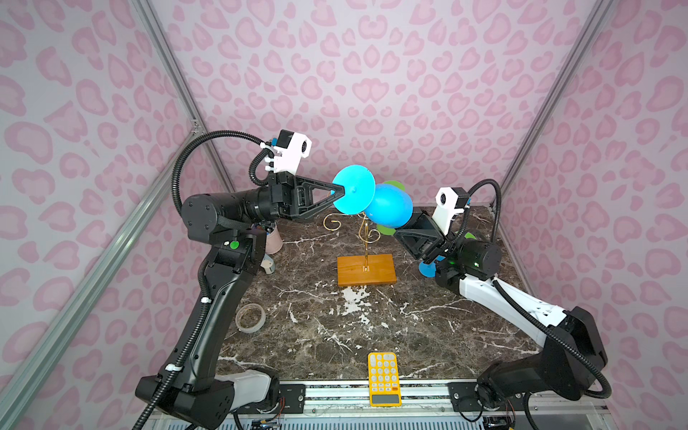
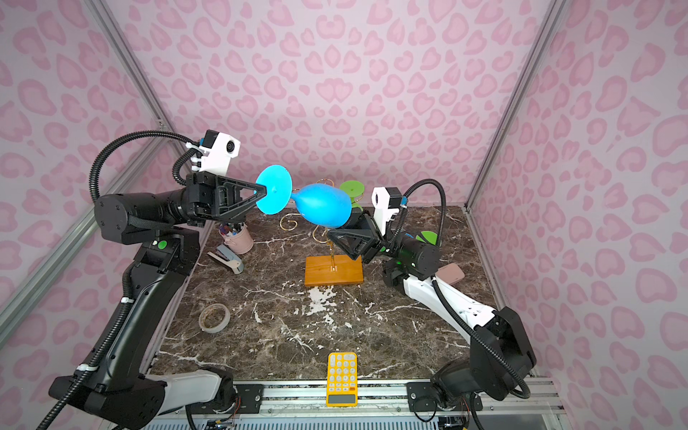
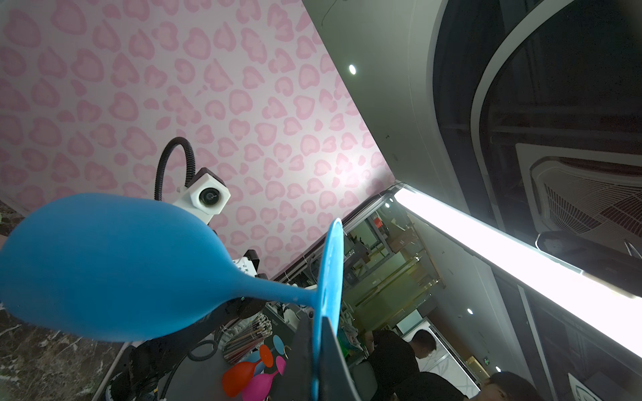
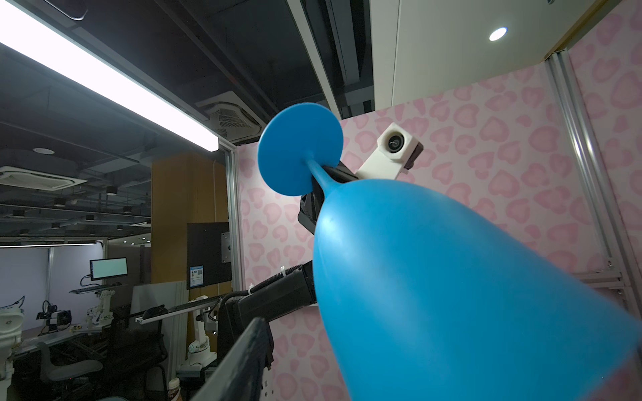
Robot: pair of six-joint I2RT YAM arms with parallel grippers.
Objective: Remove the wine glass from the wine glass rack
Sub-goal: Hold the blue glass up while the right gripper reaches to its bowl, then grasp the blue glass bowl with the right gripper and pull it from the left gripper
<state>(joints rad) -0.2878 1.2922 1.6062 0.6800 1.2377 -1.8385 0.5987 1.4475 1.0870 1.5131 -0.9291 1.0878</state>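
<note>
Counter carries the wine glass rack, upright, mid-counter. Blue wine glass is clear of it, lying level in the air above the scrolls, foot toward the left arm. Left claw clamped on the foot's edge. Right claw jaws apart at the bowl, contact unclear. Looks like light, smooth plastic, probably tough. Stem or bowl is a safer hold than that edge pinch.

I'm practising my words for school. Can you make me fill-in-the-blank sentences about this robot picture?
1. The glass held in the air is coloured ____.
2. The gripper shut on the glass's foot is the ____ one.
3. The rack stands on a base made of ____.
4. The calculator is coloured ____.
Missing words: blue, left, wood, yellow.
</note>
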